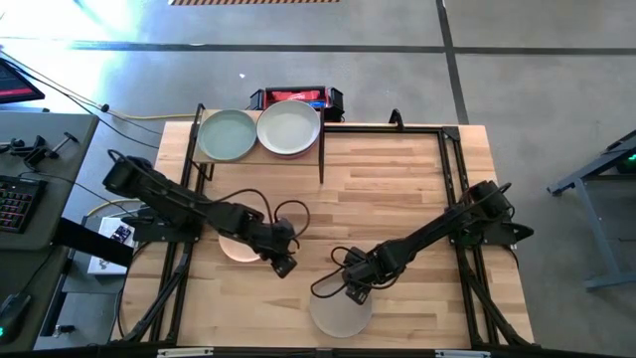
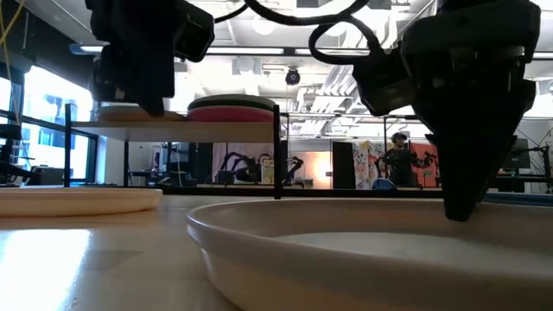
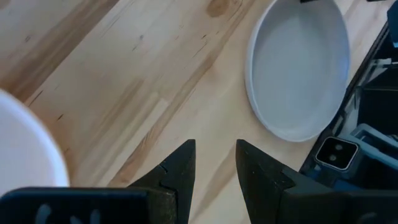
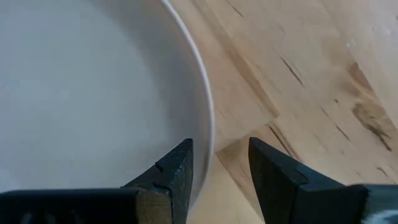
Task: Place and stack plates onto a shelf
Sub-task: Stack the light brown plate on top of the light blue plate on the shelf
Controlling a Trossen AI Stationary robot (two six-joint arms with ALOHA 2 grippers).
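You are looking down at a striped butcher-block wooden tabletop (image 1: 397, 199) with both dark arms reaching in toward its near half. Your left gripper (image 1: 283, 261) is hovering just beside a round shallow peach plate (image 1: 237, 247) that is lying flat on the tabletop; in the left wrist view its two dark fingers (image 3: 177, 171) are standing a little apart with nothing between them, only bare wood showing in the gap. Your right gripper (image 1: 355, 291) is sitting over the far rim of a round shallow off-white plate (image 1: 340, 313), which is resting near the table's front edge. In the right wrist view its fingers (image 4: 177, 165) are parted narrowly, one over the plate's inside and one over the wood, so the rim (image 4: 208, 124) is running between them; you cannot tell whether they are touching it.

At the back left, the plain light-wood shelf board (image 2: 173, 130) is standing raised on thin dark posts. On it a round sage green plate (image 1: 227, 134) and a round beige plate (image 1: 288, 127) are lying side by side, edges nearly touching. From the low view the beige-side stack is showing a pink layer (image 2: 232, 113) underneath.
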